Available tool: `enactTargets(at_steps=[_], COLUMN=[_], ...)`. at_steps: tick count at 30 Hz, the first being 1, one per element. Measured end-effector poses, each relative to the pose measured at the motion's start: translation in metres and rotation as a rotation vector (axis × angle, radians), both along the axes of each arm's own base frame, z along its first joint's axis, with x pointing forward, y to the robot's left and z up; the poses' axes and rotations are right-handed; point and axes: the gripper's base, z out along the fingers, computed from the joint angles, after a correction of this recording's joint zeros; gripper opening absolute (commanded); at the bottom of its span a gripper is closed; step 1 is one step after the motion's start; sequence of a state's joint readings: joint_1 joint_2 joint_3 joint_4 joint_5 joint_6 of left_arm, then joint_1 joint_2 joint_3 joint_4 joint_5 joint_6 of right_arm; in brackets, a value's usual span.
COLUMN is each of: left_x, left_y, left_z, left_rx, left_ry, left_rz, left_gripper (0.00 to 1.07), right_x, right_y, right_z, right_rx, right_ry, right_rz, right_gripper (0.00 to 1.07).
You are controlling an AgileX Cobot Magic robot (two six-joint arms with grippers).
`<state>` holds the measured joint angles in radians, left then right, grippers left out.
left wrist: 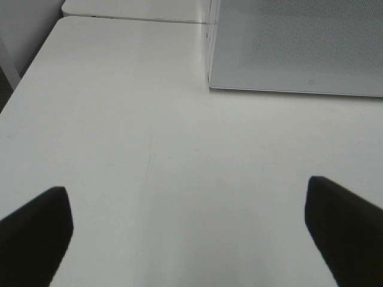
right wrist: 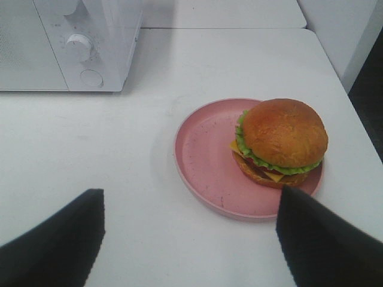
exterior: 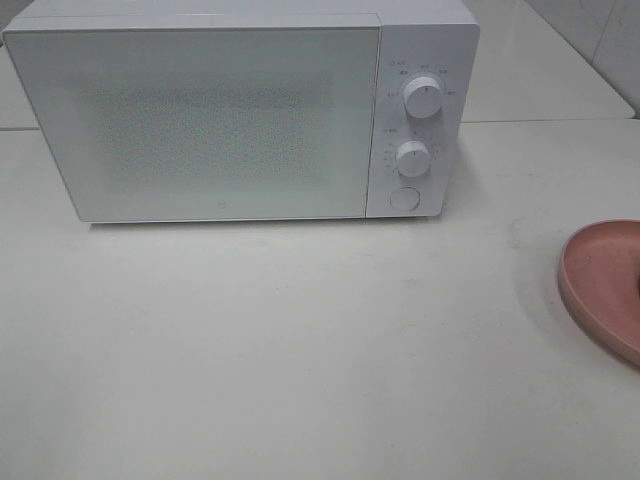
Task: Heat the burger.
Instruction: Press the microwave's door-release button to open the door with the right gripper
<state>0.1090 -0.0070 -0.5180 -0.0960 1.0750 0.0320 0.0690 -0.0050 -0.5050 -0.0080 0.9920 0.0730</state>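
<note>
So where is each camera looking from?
High: above the table, looking down at the microwave front and a plate edge; no arms show.
Left wrist: low over the table, facing the microwave's corner; left pincer open.
Right wrist: facing the burger on the plate; right pincer open.
All three share the microwave.

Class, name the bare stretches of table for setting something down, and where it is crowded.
Widest bare patch: the table in front of the microwave, from its door to the pink plate. More bare table lies left of the microwave. Crowded only at right, where the burger occupies the plate.
</note>
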Motion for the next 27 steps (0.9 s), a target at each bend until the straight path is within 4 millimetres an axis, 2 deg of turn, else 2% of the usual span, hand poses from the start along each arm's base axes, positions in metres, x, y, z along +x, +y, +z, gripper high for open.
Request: enactTargets(at_steps=[19,25,27], left_x=[0.0,0.0,0.0], left_y=[0.0,0.0,0.0], left_z=[0.0,0.0,0.0], left_rx=[0.0,0.0,0.0], left_ry=[0.0,0.0,0.0], left_rz=[0.0,0.0,0.0], left_gripper=[0.98,0.98,0.98], right_x=[0.0,-0.001,0.005], right_y=[0.0,0.0,0.0], right_z=[0.001,0.013,0.016], right_rx=[0.001,0.005,0.004], right_ry=[-0.004,-0.047,-0.041], right_rz=[0.001,0.001,0.001], right_gripper=[0.75,0.75,0.75])
